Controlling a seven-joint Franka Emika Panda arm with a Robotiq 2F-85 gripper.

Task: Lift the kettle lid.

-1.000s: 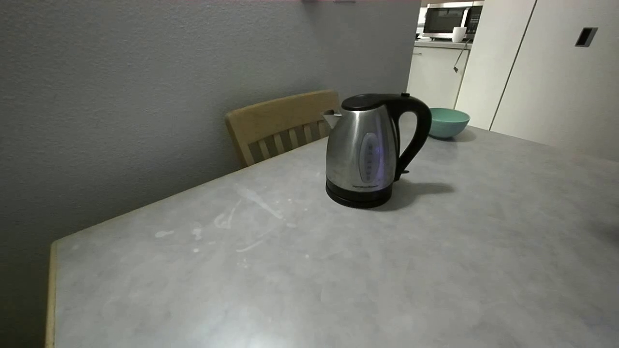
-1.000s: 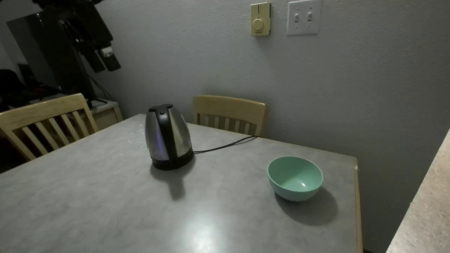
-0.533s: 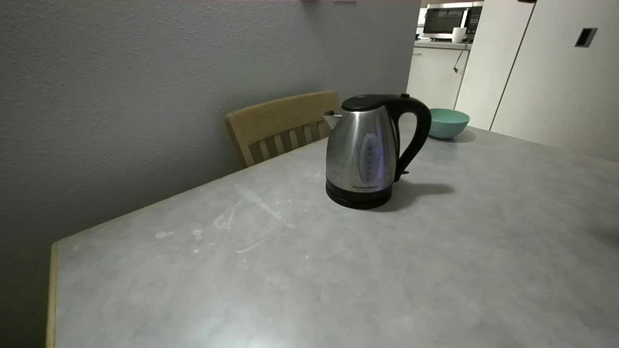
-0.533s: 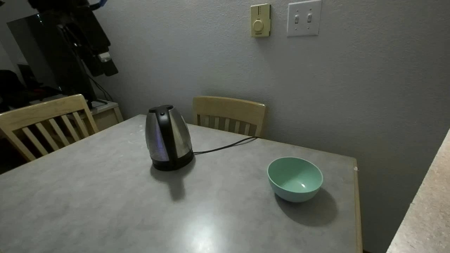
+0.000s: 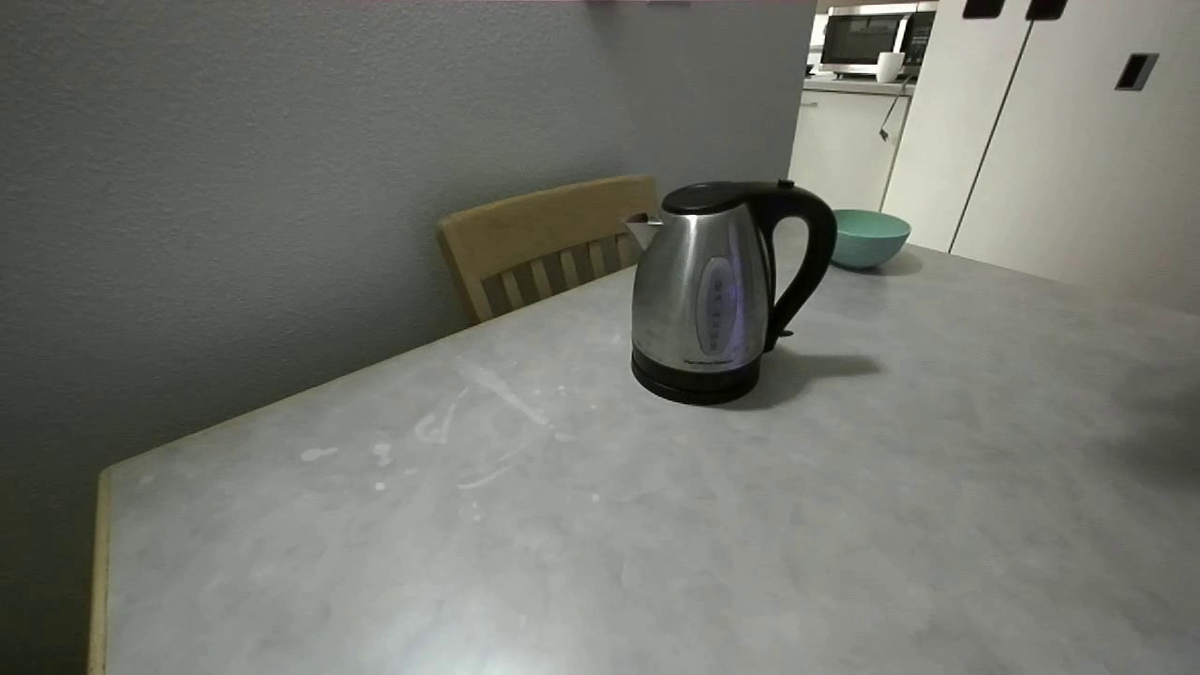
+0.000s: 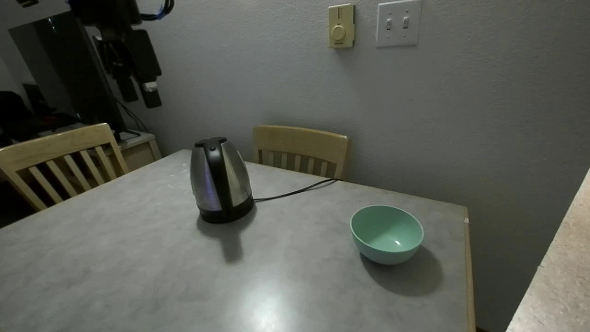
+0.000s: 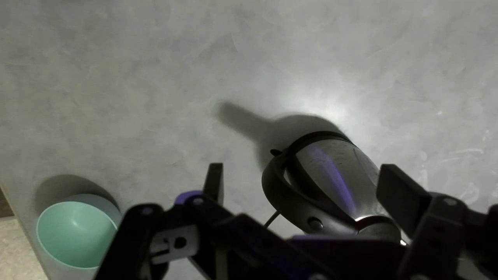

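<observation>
Kettle lid [image 5: 701, 198]: closed, seated on top of the kettle [image 5: 670, 291]. Gripper [image 7: 301, 166]: nearest item in the wrist view; its fingers [image 7: 402, 190] stand wide apart, and part of the lid is hidden behind it. In an exterior view, the fingers point downward, raised above the level of the table [image 6: 138, 276] and well apart from the kettle. Kettle: brushed metal body, upright on a black base [image 5: 696, 382]. A vertical water-level window [image 5: 718, 305] is set in the side. A black handle [image 5: 822, 246] joins the top beside the lid; the spout [image 5: 645, 231] is on the opposite side. Cord [image 6: 295, 192]: runs from the base across the gray table to its edge. Green bowl [image 6: 386, 226]: upright on the same table, well apart from the kettle. Wooden chair [image 6: 299, 140]: stands at the table edge by the wall [image 6: 286, 69]; a second chair [image 6: 60, 144] stands at another edge. Dial control [image 6: 341, 26]: yellow, mounted on the wall beside a white double switch plate [image 6: 399, 23]. Microwave [image 5: 858, 39]: in the background, on a counter [image 5: 858, 86], with a white cup [image 5: 890, 67] in front.
</observation>
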